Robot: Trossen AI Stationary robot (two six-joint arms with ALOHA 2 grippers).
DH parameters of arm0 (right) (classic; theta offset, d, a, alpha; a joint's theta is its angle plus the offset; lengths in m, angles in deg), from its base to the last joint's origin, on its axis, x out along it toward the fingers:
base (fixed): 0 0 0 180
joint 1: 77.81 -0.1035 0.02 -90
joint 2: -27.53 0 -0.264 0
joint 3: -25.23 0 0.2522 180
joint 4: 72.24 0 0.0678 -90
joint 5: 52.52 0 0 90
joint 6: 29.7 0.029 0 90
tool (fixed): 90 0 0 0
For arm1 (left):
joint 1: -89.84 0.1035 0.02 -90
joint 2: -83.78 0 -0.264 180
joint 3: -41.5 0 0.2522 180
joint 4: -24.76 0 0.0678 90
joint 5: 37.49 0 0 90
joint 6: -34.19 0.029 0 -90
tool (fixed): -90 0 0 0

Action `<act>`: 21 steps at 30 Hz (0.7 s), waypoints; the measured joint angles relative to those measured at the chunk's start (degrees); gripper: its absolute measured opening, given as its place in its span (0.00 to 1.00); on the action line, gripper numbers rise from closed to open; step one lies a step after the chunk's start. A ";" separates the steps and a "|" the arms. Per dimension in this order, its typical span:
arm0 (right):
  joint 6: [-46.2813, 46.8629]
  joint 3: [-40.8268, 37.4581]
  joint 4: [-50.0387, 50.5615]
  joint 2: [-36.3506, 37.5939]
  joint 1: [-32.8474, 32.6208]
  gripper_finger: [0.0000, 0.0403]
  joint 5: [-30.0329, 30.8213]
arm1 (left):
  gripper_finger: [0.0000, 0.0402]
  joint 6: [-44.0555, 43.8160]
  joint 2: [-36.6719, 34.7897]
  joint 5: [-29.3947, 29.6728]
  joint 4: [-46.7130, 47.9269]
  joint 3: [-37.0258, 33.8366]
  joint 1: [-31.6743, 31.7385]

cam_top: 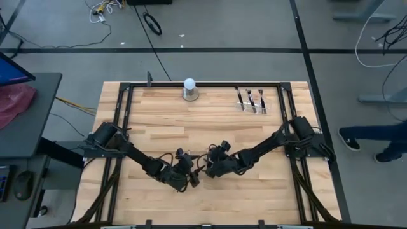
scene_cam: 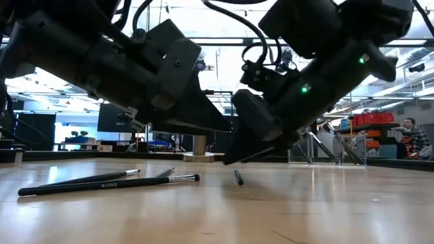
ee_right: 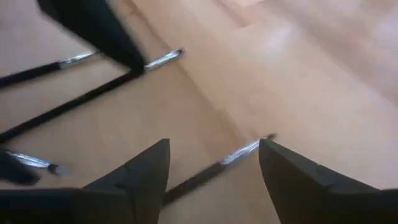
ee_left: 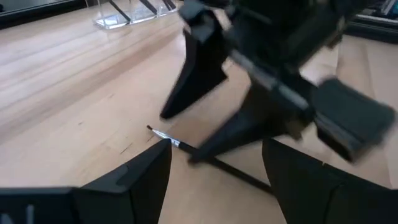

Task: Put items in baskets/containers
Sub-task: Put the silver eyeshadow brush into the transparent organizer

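Several thin dark brushes (scene_cam: 108, 183) lie flat on the wooden table near its middle. My right gripper (ee_right: 214, 155) hangs open just over one of them (ee_right: 205, 171), a finger on either side of its silver ferrule. My left gripper (ee_left: 217, 168) faces it, open and low, with the same brush (ee_left: 236, 174) lying on the table beyond its fingers. In the high view the two grippers, left (cam_top: 193, 180) and right (cam_top: 205, 170), almost meet. The clear holder (cam_top: 251, 105) stands at the far right with three brushes leaning in it. My right gripper has one fingertip (ee_left: 194, 157) right beside the brush's ferrule (ee_left: 177, 143). I cannot tell whether it touches the brush. The brush lies flat on the table.
A white ball on a round grey base (cam_top: 189, 89) stands at the table's far edge, near the middle. More brushes (ee_right: 68, 102) lie beside the left gripper's finger (ee_right: 106, 31). A black frame (cam_top: 203, 83) rims the table. A person sits beyond the table at the right (scene_cam: 411, 135).
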 joint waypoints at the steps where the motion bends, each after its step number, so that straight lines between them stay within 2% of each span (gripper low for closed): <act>1: 0.27 0.08 -0.64 -0.76 0.05 0.61 -0.59 | 0.64 0.24 -0.01 0.09 -0.28 -0.02 -0.01; 9: -1.54 0.50 5.22 -1.88 0.26 0.50 -3.49 | 0.64 -0.14 -0.01 0.15 -0.52 -0.02 -0.21; 15: -13.77 0.49 7.16 -1.61 0.81 0.37 -8.62 | 0.64 -0.31 -0.03 0.17 -0.57 -0.02 -0.19; 21: -23.50 -0.67 4.61 -1.24 4.32 0.26 -16.72 | 0.64 -0.29 -0.05 -0.78 -0.54 -0.02 -0.19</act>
